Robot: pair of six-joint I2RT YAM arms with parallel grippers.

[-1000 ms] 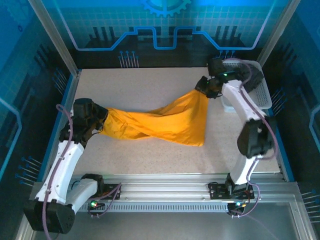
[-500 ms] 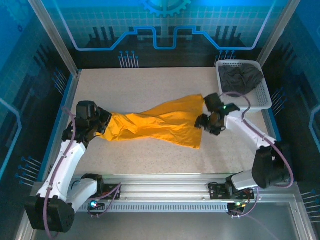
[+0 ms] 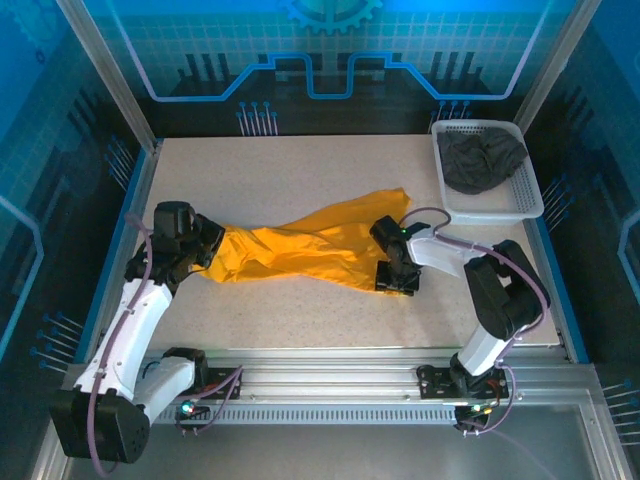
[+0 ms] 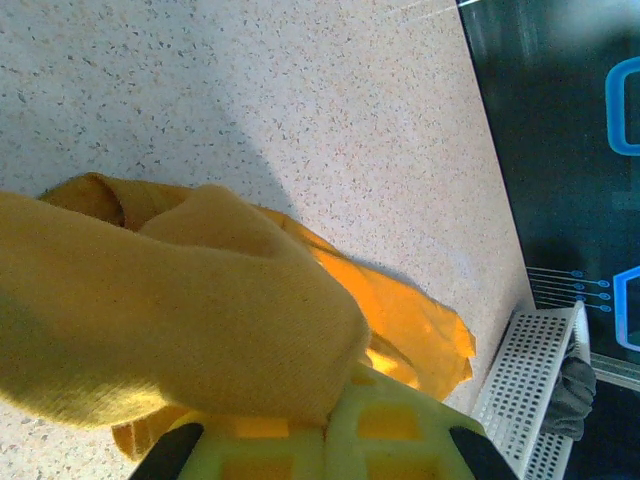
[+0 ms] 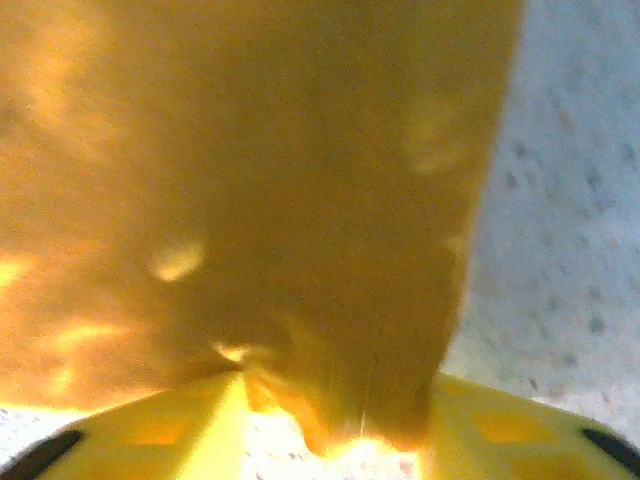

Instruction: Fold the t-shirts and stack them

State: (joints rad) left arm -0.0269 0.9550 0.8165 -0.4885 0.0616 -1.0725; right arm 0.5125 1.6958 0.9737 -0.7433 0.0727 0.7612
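Left pincer (image 3: 205,248) clamped shut on orange t-shirt (image 3: 300,250), which lies twisted across worktop (image 3: 280,180). Right pincer (image 3: 395,278) at opposite hem, fabric between fingers; grip unclear. Grey t-shirt (image 3: 480,160) in basket (image 3: 530,205).

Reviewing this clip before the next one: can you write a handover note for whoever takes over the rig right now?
Left gripper: shut on the left end of the orange shirt.
Right gripper: at the shirt's near right edge, fabric between its jaws; grip unclear.
Orange shirt: stretched, twisted, across the table, unfolded.
Grey shirt: crumpled in the white basket, far right.
Done: nothing folded or stacked.
Left: flatten and fold the orange shirt, fetch and fold the grey one, stack both.
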